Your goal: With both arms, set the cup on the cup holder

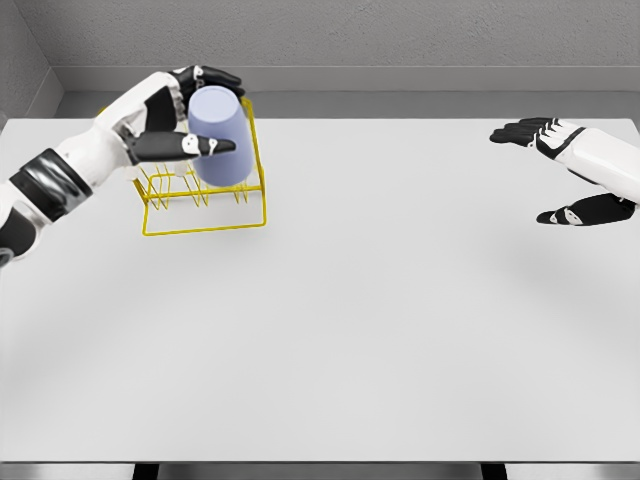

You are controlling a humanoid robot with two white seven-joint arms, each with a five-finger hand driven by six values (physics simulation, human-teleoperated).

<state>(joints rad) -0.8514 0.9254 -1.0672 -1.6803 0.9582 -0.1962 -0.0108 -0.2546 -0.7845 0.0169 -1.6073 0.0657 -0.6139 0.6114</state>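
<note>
So the setting is pretty bare: a big pale grey bench (330, 330) fills almost the whole view, matte and smooth, with soft even light and only faint shadows on it. Behind it runs a rough grey wall (400, 40) that looks like concrete, and another wall (22, 60) of the same stuff meets it at the far left corner. Along the bottom edge, dark gaps show under the bench's front lip.
</note>
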